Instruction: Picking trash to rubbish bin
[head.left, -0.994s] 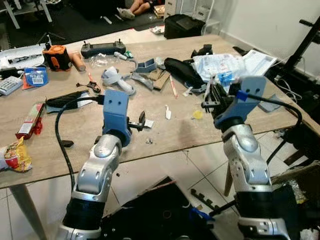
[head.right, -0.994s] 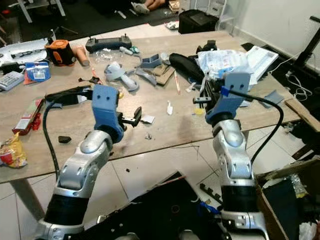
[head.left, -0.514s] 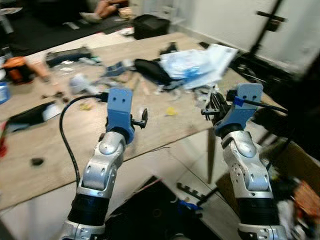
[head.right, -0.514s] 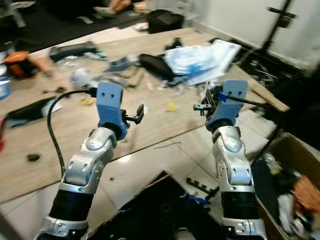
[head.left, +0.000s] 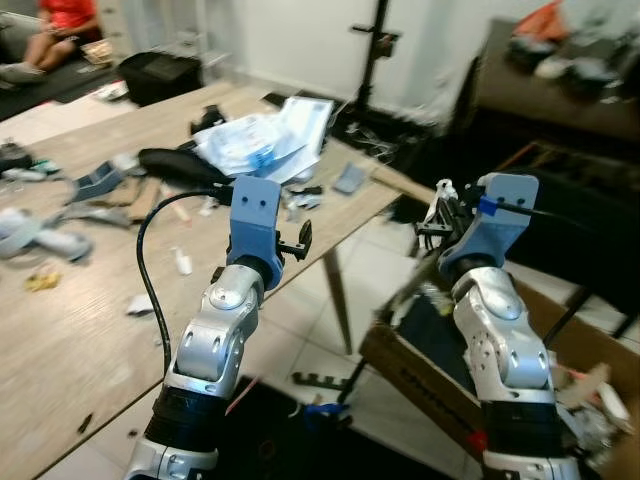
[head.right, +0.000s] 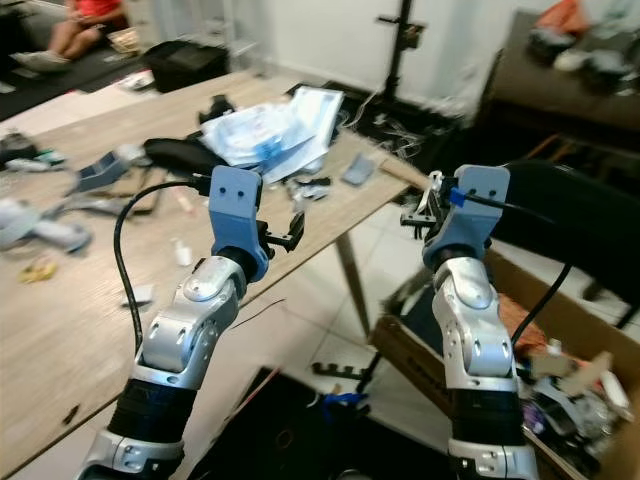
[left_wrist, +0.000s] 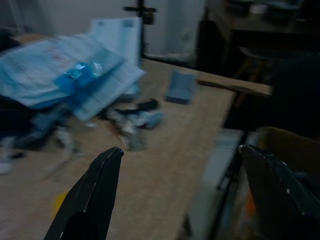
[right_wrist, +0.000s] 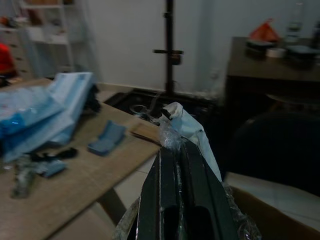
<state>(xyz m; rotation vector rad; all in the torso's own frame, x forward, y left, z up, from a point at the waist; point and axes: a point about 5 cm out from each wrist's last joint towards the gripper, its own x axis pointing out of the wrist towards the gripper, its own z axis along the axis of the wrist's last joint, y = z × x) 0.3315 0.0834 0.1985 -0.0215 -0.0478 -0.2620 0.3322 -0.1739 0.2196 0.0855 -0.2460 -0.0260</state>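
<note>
My right gripper (right_wrist: 172, 150) is shut on a crumpled clear and white plastic wrapper (right_wrist: 185, 125), held up past the table's corner. In the eye views that right gripper (head.left: 440, 213) hovers above the near edge of a brown cardboard box (head.left: 425, 372) with rubbish inside (head.right: 560, 375). My left gripper (left_wrist: 182, 155) stands open and empty over the wooden table (head.left: 60, 330), its fingers (head.left: 303, 238) wide apart. More litter lies on the table, including a blue and white plastic pack (head.left: 255, 135) and small scraps (head.left: 180, 262).
A black stand (head.left: 375, 60) rises beyond the table's far corner. A dark table (head.left: 560, 90) with clutter stands at the back right. A black bag (head.left: 160, 72) sits on the floor and a person (head.left: 60, 30) sits far off at the left. White tiles show under the table.
The camera has swung to the right: the table slid left and the cardboard box came into view. The right gripper stays shut on the wrapper, the left stays open.
</note>
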